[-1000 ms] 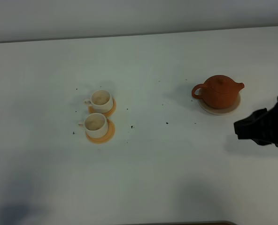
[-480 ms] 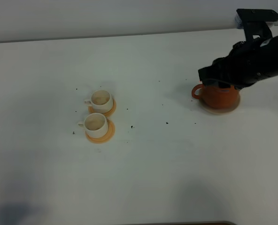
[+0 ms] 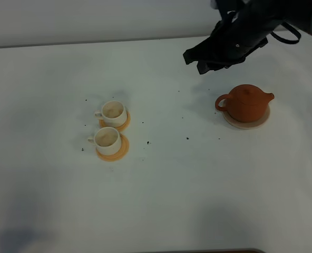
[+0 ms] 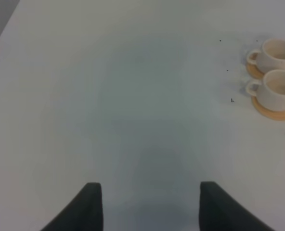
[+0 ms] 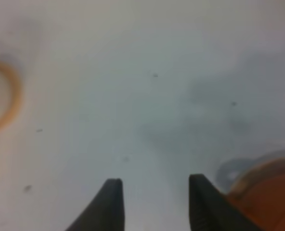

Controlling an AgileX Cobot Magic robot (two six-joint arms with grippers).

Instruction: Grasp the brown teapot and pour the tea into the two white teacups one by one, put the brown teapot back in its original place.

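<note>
teapot (image 3: 245, 103): upright on beige coaster (image 3: 245, 126), untouched | right gripper (image 3: 197, 61): fingers spread, empty, apart from it | left gripper (image 4: 149, 207): spread, empty | risk: blurry wrist view, perhaps misaligned; an off-centre descent could knock the teapot over

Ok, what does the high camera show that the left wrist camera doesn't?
Only the high view: the brown teapot sitting on its pale beige coaster, and the right gripper, apart from it and holding nothing. Only the left wrist view: the left gripper, open and empty. Both: the two white teacups, each on an orange coaster, and the white table.
</note>
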